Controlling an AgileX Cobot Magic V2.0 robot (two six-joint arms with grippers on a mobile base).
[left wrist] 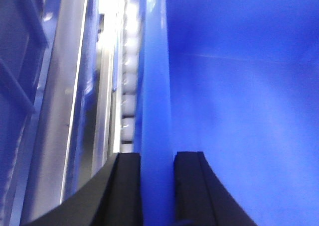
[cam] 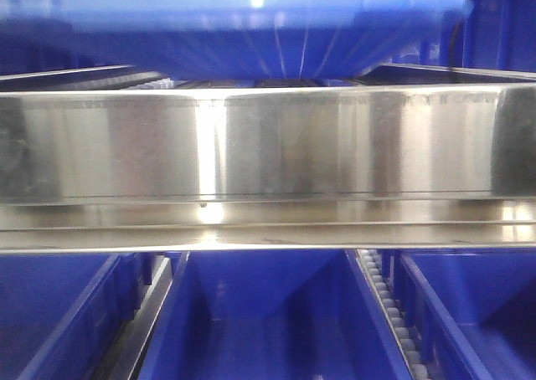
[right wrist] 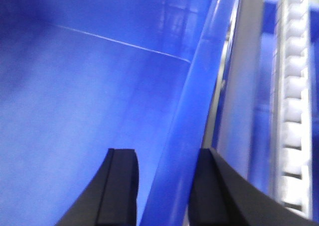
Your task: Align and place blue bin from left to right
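The blue bin (cam: 251,28) fills the top of the front view, blurred, with its underside showing above the steel shelf rail. In the left wrist view my left gripper (left wrist: 158,156) is shut on the bin's left wall rim (left wrist: 154,86), with black fingers (left wrist: 127,186) pressed on both sides. The bin's smooth inside (left wrist: 239,111) lies to the right. In the right wrist view my right gripper (right wrist: 167,156) straddles the bin's right rim (right wrist: 199,86) and is shut on it. Its outer finger (right wrist: 209,186) touches the rim; the inner one sits almost against it. The bin's inside (right wrist: 75,86) spreads to the left.
A wide stainless steel shelf rail (cam: 268,146) crosses the front view below the bin. Under it stand deeper-blue bins (cam: 260,313) (cam: 50,321) (cam: 477,305) with a roller track (cam: 389,305) between them. White roller tracks (left wrist: 128,101) (right wrist: 294,86) and steel rails run just outside each gripped rim.
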